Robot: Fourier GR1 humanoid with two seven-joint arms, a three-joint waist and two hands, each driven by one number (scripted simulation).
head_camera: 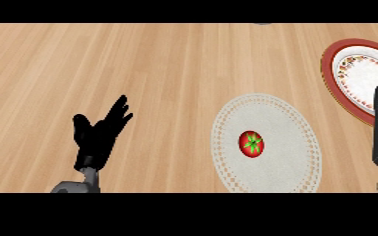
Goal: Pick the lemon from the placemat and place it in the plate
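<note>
On a white, lace-edged oval placemat [289, 122] at the lower right lies a round red fruit [251, 143] with a green star-shaped stem; it looks like a tomato, not a lemon. A white plate [360, 80] with a red rim and patterned border sits at the right edge, partly cut off. My left hand [98, 132] rests open at the lower left with its fingers up, far from the fruit. Only a thin black strip of my right hand [375, 125] shows at the right edge, below the plate and right of the placemat.
The light wooden counter [148, 65] stretches wide to the left of and behind the placemat. A small dark object [263, 23] peeks in at the top edge.
</note>
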